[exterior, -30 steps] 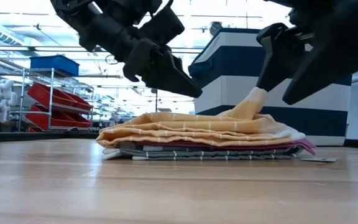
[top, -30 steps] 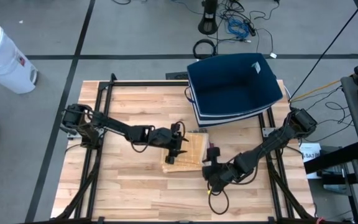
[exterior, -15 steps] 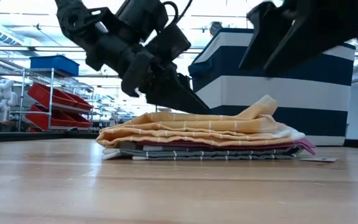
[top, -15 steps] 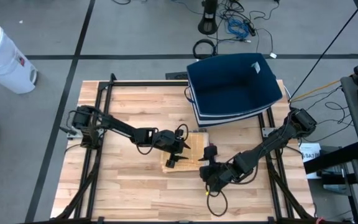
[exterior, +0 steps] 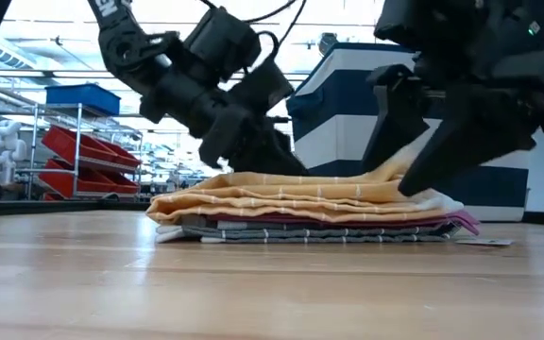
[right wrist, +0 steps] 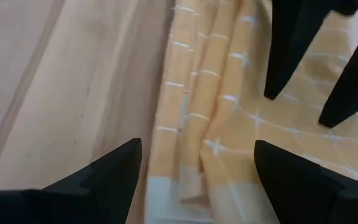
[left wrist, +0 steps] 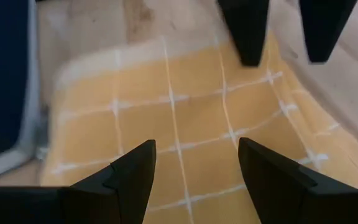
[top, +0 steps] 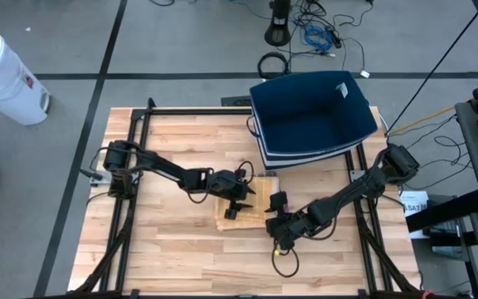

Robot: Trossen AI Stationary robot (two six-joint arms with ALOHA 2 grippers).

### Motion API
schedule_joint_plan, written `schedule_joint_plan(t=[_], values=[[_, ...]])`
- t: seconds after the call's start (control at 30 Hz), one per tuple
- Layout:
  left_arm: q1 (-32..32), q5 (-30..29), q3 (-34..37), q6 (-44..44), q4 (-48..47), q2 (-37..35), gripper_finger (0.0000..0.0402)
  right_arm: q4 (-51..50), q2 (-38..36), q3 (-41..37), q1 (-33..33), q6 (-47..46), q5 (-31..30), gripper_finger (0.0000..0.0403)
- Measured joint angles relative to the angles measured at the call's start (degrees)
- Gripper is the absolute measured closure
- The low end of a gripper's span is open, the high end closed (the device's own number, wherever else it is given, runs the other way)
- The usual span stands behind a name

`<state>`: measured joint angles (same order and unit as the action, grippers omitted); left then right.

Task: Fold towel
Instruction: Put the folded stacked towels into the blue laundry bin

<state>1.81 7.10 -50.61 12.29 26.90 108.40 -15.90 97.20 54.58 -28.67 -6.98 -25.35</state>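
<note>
Two grippers, one towel stack, one bin. Left gripper spread wide, empty, low over the yellow checked towel at the stack's 9 o'clock side. Right gripper likewise wide, empty, at its 4 o'clock edge. Stack mid-table. Blue bin at 1 o'clock; nothing visible inside.

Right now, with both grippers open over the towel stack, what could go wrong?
1. The left gripper and right gripper hang close together over the yellow towel; they could collide.
2. The yellow towel lies on other folded towels; a deep pinch might grab a lower layer too.
3. A raised fold near the right gripper could spring open.
</note>
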Motion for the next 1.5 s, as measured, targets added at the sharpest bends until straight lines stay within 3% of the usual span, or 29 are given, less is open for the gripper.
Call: schedule_joint_plan(t=[0.27, 0.47, 0.57, 0.93, 1.07, 1.33, 1.5], values=[[-0.03, 1.54, -0.34, -1.56, 3.67, 6.73, 0.0166, 1.9, 5.29, -0.01, -0.04, 3.93, 1.36, 0.0105], [0.04, 2.93, -0.39, -2.33, 5.47, 8.33, 0.0166, 1.35, 8.59, 0.29, -0.09, 5.92, -2.52, 0.0105], [0.02, 3.57, -0.37, -1.93, 5.2, 8.38, 0.0166, 1.2, 9.78, 0.33, 0.29, 6.35, -7.83, 0.0105], [0.33, 5.56, -0.31, -1.64, 5.14, 8.5, 0.0166, 3.75, 12.16, 0.3, 5.88, 7.53, -10.22, 0.0111], [0.34, 5.56, -0.28, -1.65, 5.13, 8.52, 0.0166, 5.05, 12.38, 0.16, 5.95, 7.93, -10.55, 0.0163], [0.34, 5.51, -0.28, -1.6, 4.39, 8.54, 0.0166, 3.65, 12.62, 0.17, 3.75, 4.86, -11.42, 0.0367], [0.36, 4.9, -0.22, -0.81, 4.46, 8.1, 0.0166, 1.18, 12.56, 2.09, 4.44, 2.57, -8.27, 0.0371]])
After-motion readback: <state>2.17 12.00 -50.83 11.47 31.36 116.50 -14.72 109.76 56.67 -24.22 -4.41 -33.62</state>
